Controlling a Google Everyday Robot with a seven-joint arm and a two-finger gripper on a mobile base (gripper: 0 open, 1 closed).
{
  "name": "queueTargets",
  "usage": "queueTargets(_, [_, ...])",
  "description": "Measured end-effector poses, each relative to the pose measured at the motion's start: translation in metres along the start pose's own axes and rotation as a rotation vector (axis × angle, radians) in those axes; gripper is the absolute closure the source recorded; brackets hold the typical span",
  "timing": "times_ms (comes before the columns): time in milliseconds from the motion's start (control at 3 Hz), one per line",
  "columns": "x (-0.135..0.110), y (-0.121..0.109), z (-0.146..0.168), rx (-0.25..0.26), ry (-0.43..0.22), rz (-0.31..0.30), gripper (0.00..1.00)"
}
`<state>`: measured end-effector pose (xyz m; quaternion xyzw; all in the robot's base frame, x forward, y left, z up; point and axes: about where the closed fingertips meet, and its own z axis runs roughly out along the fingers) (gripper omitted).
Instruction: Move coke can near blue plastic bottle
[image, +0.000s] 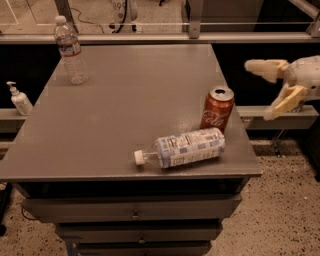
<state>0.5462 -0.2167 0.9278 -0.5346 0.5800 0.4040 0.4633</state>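
The coke can (217, 108) stands upright near the right edge of the grey table (125, 110). The blue plastic bottle (184, 147) lies on its side just in front of the can, white cap pointing left, almost touching it. My gripper (267, 90) is off the table's right side, level with the can and well apart from it. It is open and empty, its two pale fingers (264, 67) spread wide.
A clear ribbed water bottle (70, 50) stands at the table's far left corner. A white pump dispenser (19, 98) stands on a shelf left of the table. A rail runs behind the table. Drawers sit under the tabletop.
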Motion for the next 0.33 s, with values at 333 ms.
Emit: queueTargets(333, [-0.0121, -0.0070, -0.0105, 0.036, -0.005, -0.029, 0.00])
